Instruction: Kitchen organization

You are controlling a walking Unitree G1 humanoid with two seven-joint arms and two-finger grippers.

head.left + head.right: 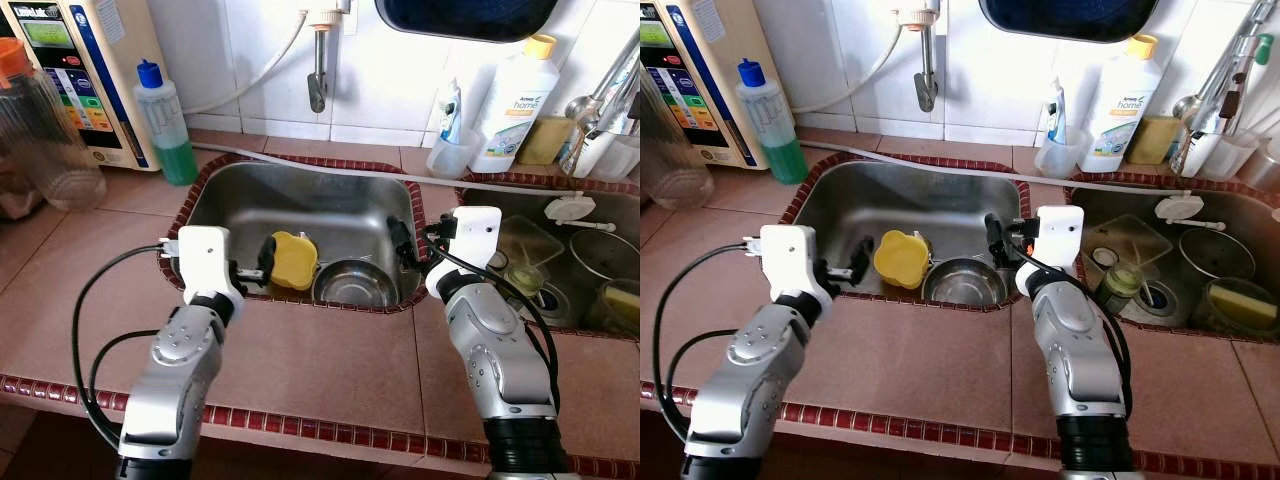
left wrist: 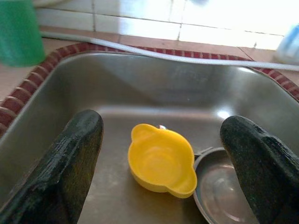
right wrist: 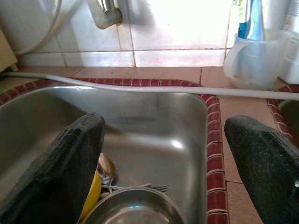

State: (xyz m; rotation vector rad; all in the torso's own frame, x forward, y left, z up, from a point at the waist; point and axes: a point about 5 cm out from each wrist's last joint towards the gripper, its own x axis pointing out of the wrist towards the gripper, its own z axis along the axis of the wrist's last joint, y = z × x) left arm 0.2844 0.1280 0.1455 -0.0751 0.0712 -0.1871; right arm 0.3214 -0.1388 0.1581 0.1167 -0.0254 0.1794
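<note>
Head views: the yellow bowl (image 1: 293,259) lies in the sink (image 1: 300,190), touching the steel bowl (image 1: 355,283). Left wrist view: the left hand (image 2: 161,158), spread wide, should descend squarely over the yellow rim. Right wrist view: the right hand (image 3: 163,163) hovers wide over the sink's right rim.

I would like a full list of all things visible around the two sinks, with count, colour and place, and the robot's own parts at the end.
yellow bowl: 1, yellow, in left sink, beside steel bowl
steel bowl: 1, silver, left sink, front right
cutlery: several, silver, behind the two bowls
left sink: 1, steel
right sink: 1, steel, holds dishes
green bottle: 1, blue cap, left of sink
white bottle: 1, yellow cap, at wall
clear cup: 1, holds a tube, at wall
tap: 1, grey, on wall
water machine: 1, cream, far left
left gripper: 1, black, open, left of yellow bowl
right gripper: 1, black, open, over left sink
</note>
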